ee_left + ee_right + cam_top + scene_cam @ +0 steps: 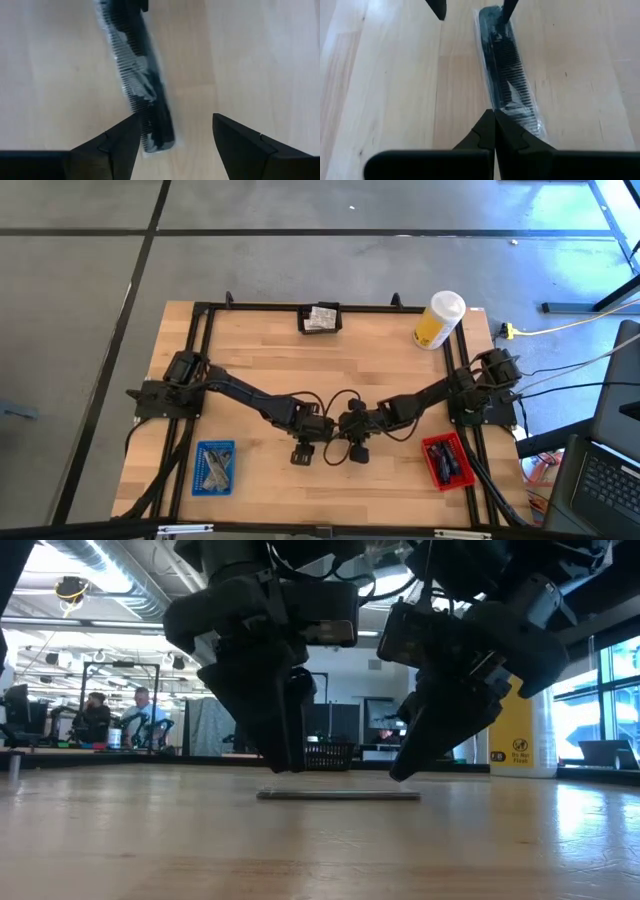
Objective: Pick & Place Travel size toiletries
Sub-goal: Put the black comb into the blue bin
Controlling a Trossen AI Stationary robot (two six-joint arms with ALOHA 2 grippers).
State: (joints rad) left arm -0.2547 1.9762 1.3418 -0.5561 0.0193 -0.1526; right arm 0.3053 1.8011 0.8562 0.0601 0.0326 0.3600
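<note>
A black comb in a clear plastic wrapper (142,85) is seen lying flat on the wooden table (330,370), near its front edge at the middle, between the two grippers. The left gripper (175,132) is held just above the comb's left end with its fingers spread wide, gripping nothing. The right gripper (494,131) is held over the comb's right end with its fingers pressed together, empty. A blue tray (213,468) is seen front left, a red tray (446,461) front right.

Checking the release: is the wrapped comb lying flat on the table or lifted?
Flat on the table: the wrapped comb rests along the wood, the open left end effector straddling one end.
</note>
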